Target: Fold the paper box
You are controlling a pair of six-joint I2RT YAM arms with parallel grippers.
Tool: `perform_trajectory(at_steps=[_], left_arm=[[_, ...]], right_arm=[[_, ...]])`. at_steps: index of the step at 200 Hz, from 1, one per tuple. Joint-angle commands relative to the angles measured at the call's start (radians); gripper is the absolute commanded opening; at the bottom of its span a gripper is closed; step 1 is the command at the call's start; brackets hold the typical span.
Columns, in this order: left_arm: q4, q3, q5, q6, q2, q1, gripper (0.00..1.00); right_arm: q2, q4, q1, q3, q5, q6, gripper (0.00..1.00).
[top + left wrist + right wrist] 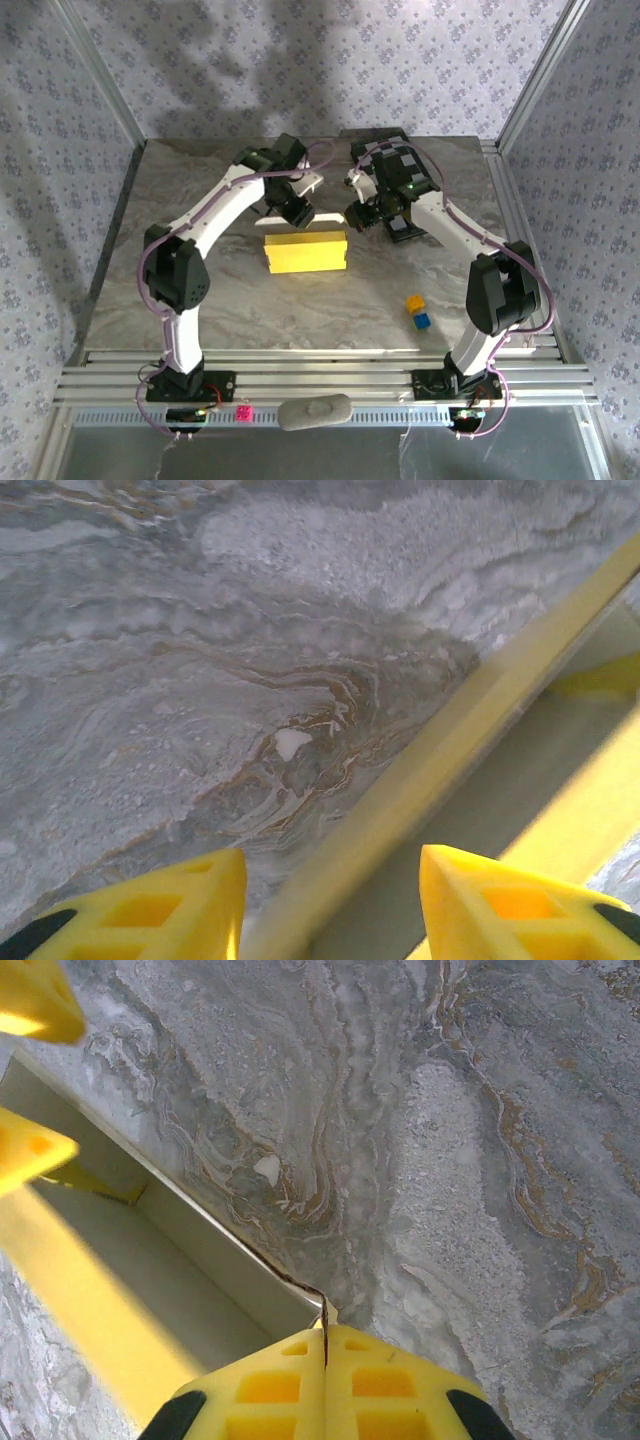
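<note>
The paper box [305,251] lies on the marble table, a yellow rectangle with a paler inside. My left gripper [297,212] hangs over the middle of its far edge. In the left wrist view that gripper [330,865] is open, and the box's wall [440,750] runs diagonally between the fingers without being pinched. My right gripper [360,215] is at the box's far right corner. Seen from the right wrist, it [325,1332] is shut on the thin corner edge of the paper box [150,1270]. The left gripper's yellow fingers [30,1150] show at the top left of that view.
A small yellow cube [415,302] and a blue cube [421,320] sit to the right of the box, near the right arm. A black-and-white chequered board [395,160] lies at the back behind the right arm. Aluminium rails border the table [150,300].
</note>
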Motion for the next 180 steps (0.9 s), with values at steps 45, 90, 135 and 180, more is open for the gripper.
perform_trajectory(at_steps=[45,90,135,180], left_arm=[[0.094,-0.156,0.087,-0.135,-0.190,0.093,0.49],[0.206,-0.335,0.061,-0.162,-0.416,-0.002,0.47],[0.333,-0.647,0.251,-0.434,-0.718,-0.178,0.32],[0.379,-0.850,0.195,-0.540,-0.754,-0.252,0.39]], right_arm=[[-0.015,0.018,0.016,-0.012,0.011,0.006,0.00],[-0.005,0.012,0.026,-0.008,0.020,0.003,0.00],[-0.017,0.011,0.027,-0.019,0.020,0.001,0.00],[-0.021,0.011,0.028,-0.023,0.020,-0.002,0.00]])
